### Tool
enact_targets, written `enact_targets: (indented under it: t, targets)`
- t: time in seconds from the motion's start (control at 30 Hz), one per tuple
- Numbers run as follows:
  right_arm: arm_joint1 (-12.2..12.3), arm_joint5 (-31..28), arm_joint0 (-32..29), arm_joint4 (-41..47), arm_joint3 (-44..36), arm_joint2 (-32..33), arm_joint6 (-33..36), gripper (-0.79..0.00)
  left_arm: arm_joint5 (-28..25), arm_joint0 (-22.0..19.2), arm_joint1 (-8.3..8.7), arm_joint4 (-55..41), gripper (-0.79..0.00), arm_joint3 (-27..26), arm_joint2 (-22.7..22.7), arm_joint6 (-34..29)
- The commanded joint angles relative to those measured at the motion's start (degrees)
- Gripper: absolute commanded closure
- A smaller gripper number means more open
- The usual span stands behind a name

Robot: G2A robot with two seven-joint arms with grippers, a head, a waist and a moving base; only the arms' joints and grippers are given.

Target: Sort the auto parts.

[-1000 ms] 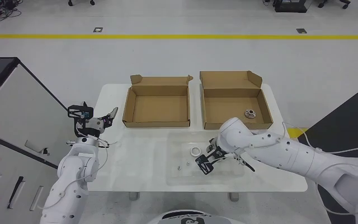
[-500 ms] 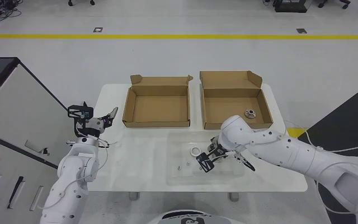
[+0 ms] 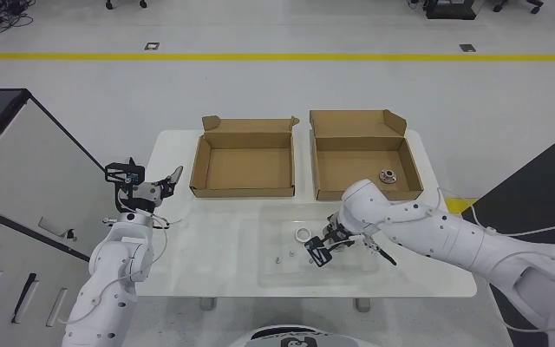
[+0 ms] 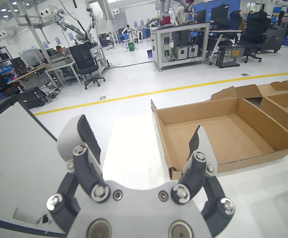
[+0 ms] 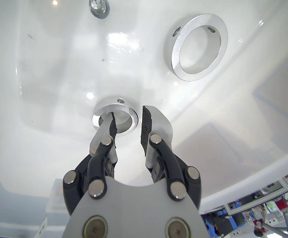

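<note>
1. A white counter (image 3: 217,234) carries a clear tray (image 3: 276,276) by its front edge, with a left box (image 3: 247,169) and a right box (image 3: 347,169) by the far edge.
2. In the tray, the right jaws stand part open astride the small ring's (image 5: 117,106) wall, gripping nothing yet.
3. Close squarely on the wall and lift straight, clear of the larger ring (image 5: 175,53).
4. The left jaws gape empty near the counter's left edge.

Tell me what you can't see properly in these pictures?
1. Small ring, right wrist view: one finger of the right gripper covers part of its hole.
2. Shiny part, right wrist view: cut off by the picture's edge.
3. Metal part in the cardboard box, top view: too small to identify.
</note>
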Motion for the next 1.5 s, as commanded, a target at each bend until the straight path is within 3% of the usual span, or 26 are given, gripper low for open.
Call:
enact_targets:
  t: [0.0,0.07,0.3,0.5,1.0,1.4,1.47]
  targets:
    - [-0.2,0.0,0.0,0.2,0.2,0.0,0.0,-0.209,0.0,0.0,0.00,0.0,-0.785,0.0,0.0,0.0]
    - [-0.3,0.0,0.0,0.3,0.5,0.0,0.0,-0.003,0.0,0.0,0.00,0.0,-0.785,0.0,0.0,0.0]
    - [-0.1,0.0,1.2,1.5,0.1,0.0,0.0,0.000,0.0,0.0,0.00,0.0,-0.785,0.0,0.0,0.0]
    - [1.8,0.0,4.7,5.9,-3.1,0.0,0.0,0.000,0.0,0.0,0.00,0.0,-0.785,0.0,0.0,0.0]
    - [13.9,0.0,18.7,21.7,-20.2,0.0,0.0,0.000,0.0,0.0,0.00,0.0,-0.785,0.0,0.0,0.0]
    - [14.1,0.4,18.8,22.1,-20.2,0.0,-0.4,0.000,0.0,0.0,0.00,0.0,-0.785,0.0,0.0,0.0]
    - [14.4,2.7,18.3,24.7,-17.2,2.1,-6.5,0.000,0.0,0.0,0.00,0.0,-0.785,0.0,0.0,0.0]
